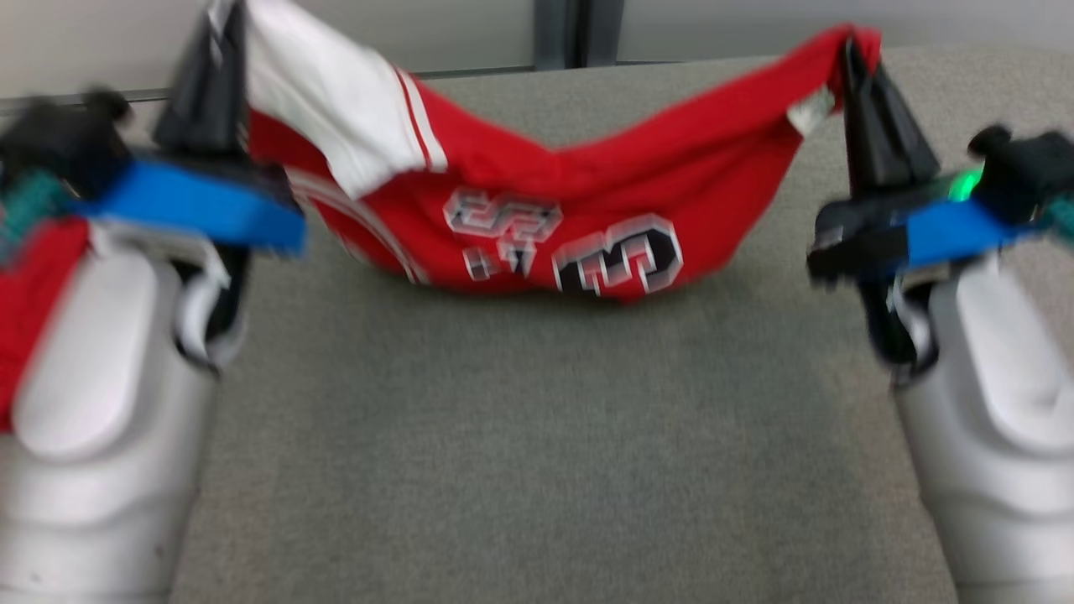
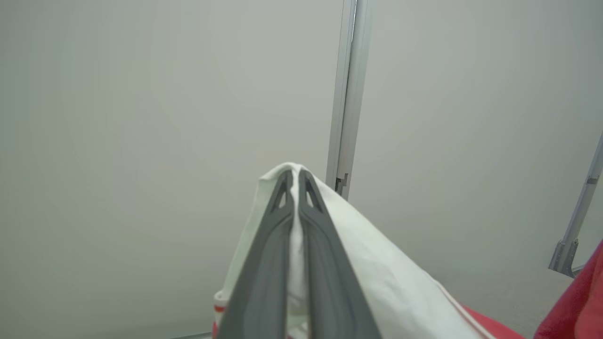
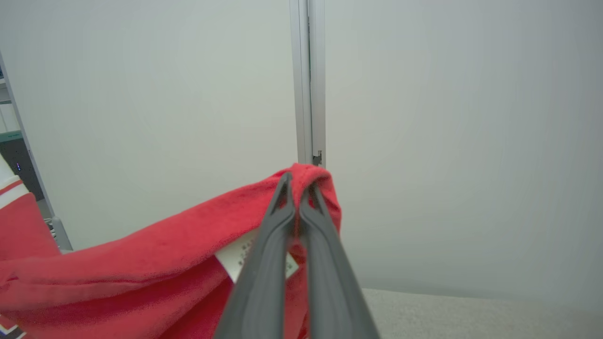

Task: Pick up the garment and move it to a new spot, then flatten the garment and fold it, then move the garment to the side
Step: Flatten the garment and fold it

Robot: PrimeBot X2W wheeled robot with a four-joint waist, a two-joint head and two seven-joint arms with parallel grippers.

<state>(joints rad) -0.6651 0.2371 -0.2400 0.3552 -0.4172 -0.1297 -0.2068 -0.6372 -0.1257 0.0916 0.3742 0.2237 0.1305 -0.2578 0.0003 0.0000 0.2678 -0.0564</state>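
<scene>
Head view: the left tool [image 1: 222, 33] at 10 o'clock and the right tool [image 1: 854, 59] at 2 o'clock, both pinched tight, hold the red garment [image 1: 587, 193] strung between them, its blocky black-and-white lettering sagging low over the grey, felt-like table [image 1: 537, 436]. Left wrist view: slim dark fingers [image 2: 268, 254] clamp a soft white fold at centre. Right wrist view: the tapered fingers [image 3: 325, 263] clench a fleecy red hem, with a white label [image 3: 233, 259] at 7 o'clock of the tips.
</scene>
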